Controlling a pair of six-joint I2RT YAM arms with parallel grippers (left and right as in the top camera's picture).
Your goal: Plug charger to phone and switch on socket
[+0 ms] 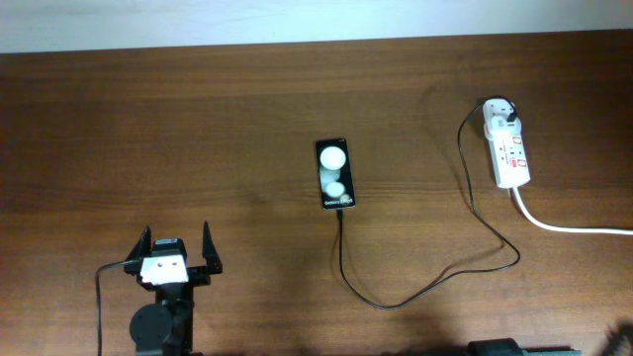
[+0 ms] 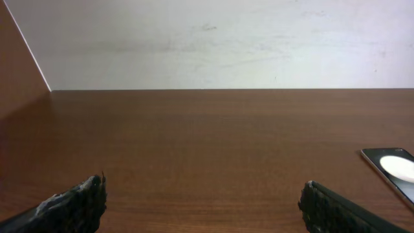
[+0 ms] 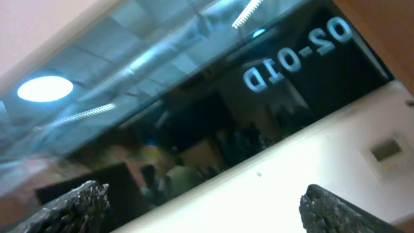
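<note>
Brown wood-grain tabletop (image 1: 198, 119) runs back to a pale wall (image 2: 207, 39). The phone (image 1: 335, 174) lies flat near the centre and serves as reference.

- Socket (image 1: 510, 148): well right of the phone, slightly farther back. Its thick white cord (image 1: 574, 229) leaves rightward. Switch position is too small to read.
- Charger (image 1: 340, 247): the white plug head sits at the socket's far end. The black cable loops in front of the phone and reaches its near edge. Seating cannot be confirmed.
- Left gripper (image 1: 177, 237): front-left of the phone, well apart, fingers spread wide, empty.
- Right gripper (image 3: 207, 213): fingers wide apart, empty, wrist camera facing a window (image 3: 194, 97). Position relative to the phone cannot be told.

Handling judgement: the cable is light and limp, so grasp at the stiff connector tip. The phone is glossy and likely to slide, so brace it. The socket is light, so press its switch straight down.
</note>
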